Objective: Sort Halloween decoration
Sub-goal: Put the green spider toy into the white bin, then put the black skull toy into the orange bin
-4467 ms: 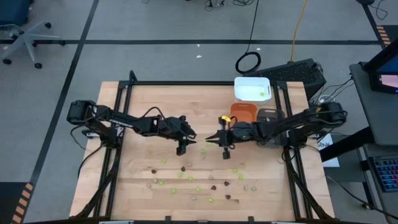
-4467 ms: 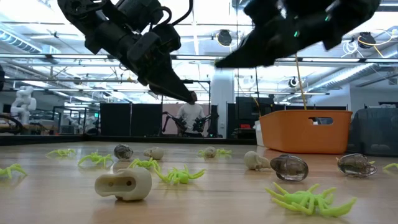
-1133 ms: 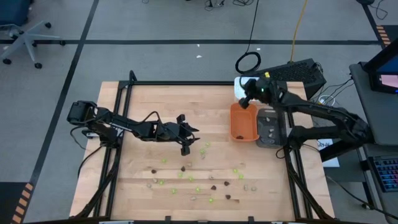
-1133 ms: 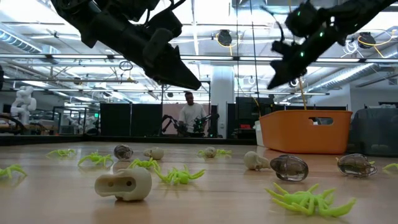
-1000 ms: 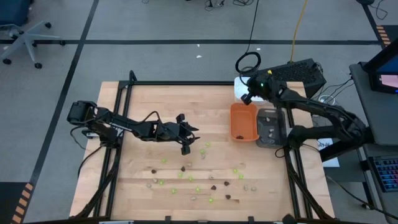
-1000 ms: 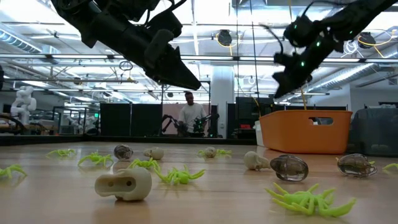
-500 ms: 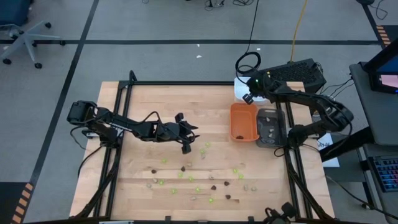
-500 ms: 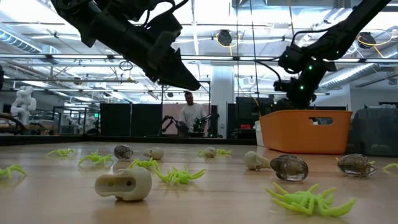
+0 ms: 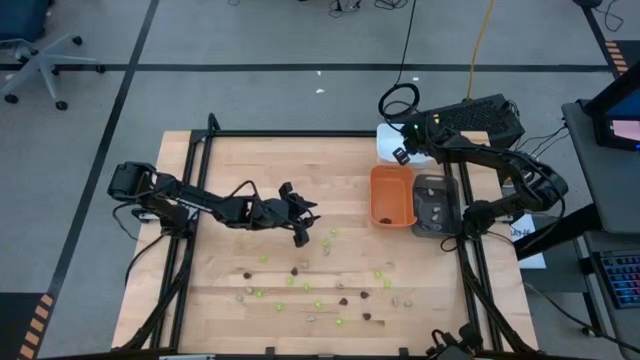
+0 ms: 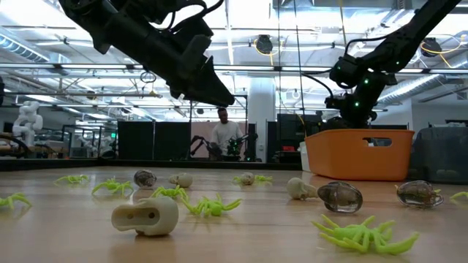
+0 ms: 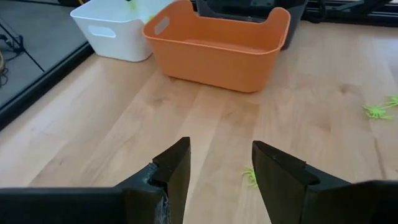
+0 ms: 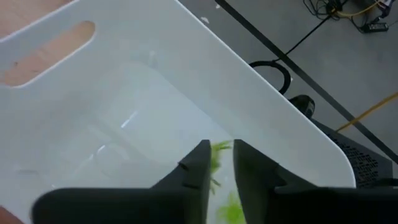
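Observation:
Several lime-green, dark brown and pale beige decoration pieces [image 9: 318, 290] lie scattered on the near half of the wooden table; the low view shows a beige skull [image 10: 145, 216] and a green spider [image 10: 362, 235] up close. My left gripper [image 9: 301, 233] hangs open above mid-table, over a green spider [image 11: 250, 177] and touching nothing. My right gripper [image 9: 402, 154] is above the white tray [image 12: 124, 112] at the far right. Its fingertips [image 12: 219, 163] stand slightly apart, and a lime-green piece [image 12: 219, 149] shows in the gap. More green [image 12: 232, 211] lies in the tray. My right gripper slants down into the white tray from above. A lime-green piece [image 12: 217, 155] shows between its fingertips. I cannot tell whether the fingers touch it or whether it is clear of them.
The orange tray [image 9: 392, 195] stands near the white one, with a grey tray [image 9: 435, 205] to its right holding pale pieces. A black frame [image 9: 200, 150] runs along the table's edges. Bare wood lies between my left gripper and the trays. A person [image 10: 223, 135] stands far behind the table.
My right gripper has gone from over mid-table toward the table's far edge and down, and now hangs low over the white tray; its elbow has swung out to the right. My left gripper has rolled slightly in place.

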You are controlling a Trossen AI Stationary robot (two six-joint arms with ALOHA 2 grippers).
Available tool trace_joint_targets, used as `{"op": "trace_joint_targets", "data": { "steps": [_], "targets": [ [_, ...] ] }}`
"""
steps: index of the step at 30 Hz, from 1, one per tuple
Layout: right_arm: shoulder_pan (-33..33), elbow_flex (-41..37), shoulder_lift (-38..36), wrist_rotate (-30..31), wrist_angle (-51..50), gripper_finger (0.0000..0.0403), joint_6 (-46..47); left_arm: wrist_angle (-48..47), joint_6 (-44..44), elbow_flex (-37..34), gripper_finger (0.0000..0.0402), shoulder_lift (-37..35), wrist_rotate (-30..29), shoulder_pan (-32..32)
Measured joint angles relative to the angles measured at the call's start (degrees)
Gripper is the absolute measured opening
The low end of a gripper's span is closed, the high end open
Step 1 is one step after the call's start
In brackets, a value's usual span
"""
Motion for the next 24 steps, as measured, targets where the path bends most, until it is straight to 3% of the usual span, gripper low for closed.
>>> {"op": "trace_joint_targets", "data": {
  "steps": [8, 10, 14, 18, 24],
  "targets": [
    [0.1, 0.0, -5.3, -0.6, -0.8, 0.0157, 1.1, -0.2, -1.5, 0.0, 0.0173, 0.0, 0.0, -1.7],
    [0.6, 0.0, -8.1, -4.7, -1.6, 0.0171, 2.2, -1.5, -3.6, 0.0, 0.0173, 0.0, 0.1, -2.4],
    [3.0, 0.0, -14.4, -18.8, -1.6, 0.0184, 3.8, -4.7, -6.0, 0.0, 0.0173, 0.1, 0.1, -4.7],
    [8.6, 0.0, -19.1, -26.2, -2.2, 0.0184, 5.2, -4.5, -6.0, 0.0, 0.0173, 0.1, 0.3, -7.5],
    [22.4, -1.8, -22.7, -27.1, -1.3, 0.0184, 5.1, -4.7, -7.9, 0.0, 0.0173, 0.1, 0.8, -11.9]
  ]
}}
